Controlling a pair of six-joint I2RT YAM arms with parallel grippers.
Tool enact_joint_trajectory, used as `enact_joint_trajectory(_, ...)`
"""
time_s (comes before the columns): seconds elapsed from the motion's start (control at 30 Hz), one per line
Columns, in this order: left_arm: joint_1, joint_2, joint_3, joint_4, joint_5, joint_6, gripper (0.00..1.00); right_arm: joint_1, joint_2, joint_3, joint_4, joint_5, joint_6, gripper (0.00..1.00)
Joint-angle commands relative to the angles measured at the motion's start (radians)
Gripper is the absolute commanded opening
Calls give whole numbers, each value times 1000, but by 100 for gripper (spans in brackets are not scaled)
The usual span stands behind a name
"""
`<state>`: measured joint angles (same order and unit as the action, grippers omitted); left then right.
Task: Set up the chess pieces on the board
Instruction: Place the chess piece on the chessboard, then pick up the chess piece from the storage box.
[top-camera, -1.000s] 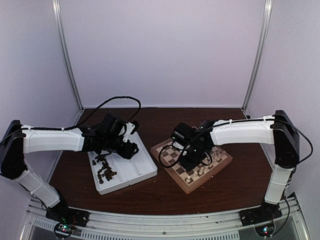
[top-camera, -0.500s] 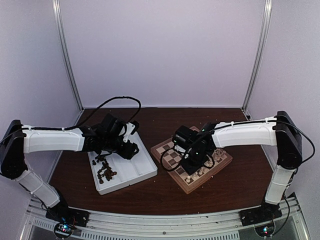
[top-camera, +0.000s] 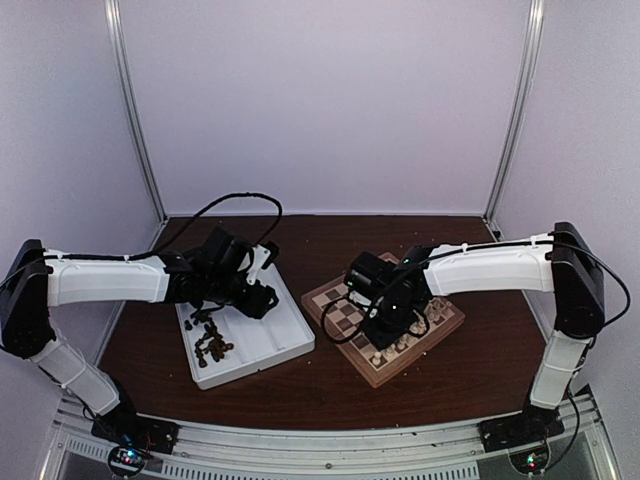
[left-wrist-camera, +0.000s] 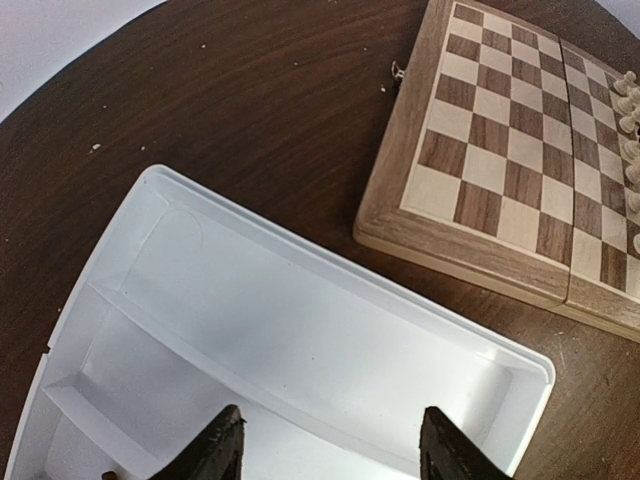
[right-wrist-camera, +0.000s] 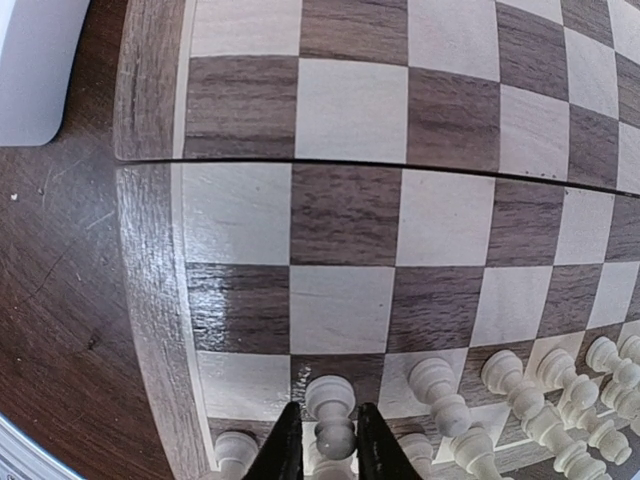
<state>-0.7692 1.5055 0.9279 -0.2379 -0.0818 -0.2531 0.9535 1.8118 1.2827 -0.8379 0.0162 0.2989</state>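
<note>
top: left gripper (top-camera: 258, 297) over white tray (top-camera: 290, 345) holding dark pieces (top-camera: 210, 340); right gripper (top-camera: 388, 322) low over board (top-camera: 340, 312) | left wrist: jaws spread, empty | right wrist: jaws flank cream pawn (right-wrist-camera: 330, 398) standing on board, pinch unclear

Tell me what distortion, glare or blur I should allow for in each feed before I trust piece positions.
Right wrist: heavy fisheye, the board rim and square lines bow, with a faint sheen on one dark square by the left edge; the cream pieces are sharp. Left wrist: same bowing, white tray bright but its dividers readable. Top external: soft, coarse, pieces only specks.
</note>
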Motion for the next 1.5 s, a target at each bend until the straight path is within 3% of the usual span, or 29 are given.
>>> enact_joint_trajectory(0.0, 8, 5, 29, 18, 11, -5, 60, 6, -25, 11, -13, 21, 3, 21)
enact_joint_trajectory(0.23, 8, 4, 35, 12, 7, 1, 61, 5, -27, 60, -22, 38, -9, 27)
enact_joint_trajectory(0.43, 20, -19, 42, -56, -31, -1, 68, 5, -31, 121, 17, 80, -28, 33)
enact_joint_trajectory(0.67, 20, 31, 117, -237, 142, 92, 57, 5, -87, 114, 194, 86, -36, 34)
enact_joint_trajectory(0.83, 20, 19, 112, -248, 160, 119, 57, -8, -146, 48, 376, 116, -48, 33)
enact_joint_trajectory(0.93, 21, 55, 185, -327, 173, 130, 58, -38, -188, 44, 427, 129, -45, 33)
enact_joint_trajectory(1.07, 21, 169, 359, -552, 194, 165, 57, -64, -281, 52, 415, 237, -15, 32)
enact_joint_trajectory(1.17, 19, 220, 442, -669, 211, 173, 55, -81, -306, 94, 365, 345, -3, 41)
enact_joint_trajectory(1.3, 19, 243, 468, -727, 191, 156, 55, -87, -299, 202, 237, 326, -118, 47)
enact_joint_trajectory(1.47, 17, 302, 543, -771, 243, 158, 54, -98, -299, 318, 41, 329, -78, 47)
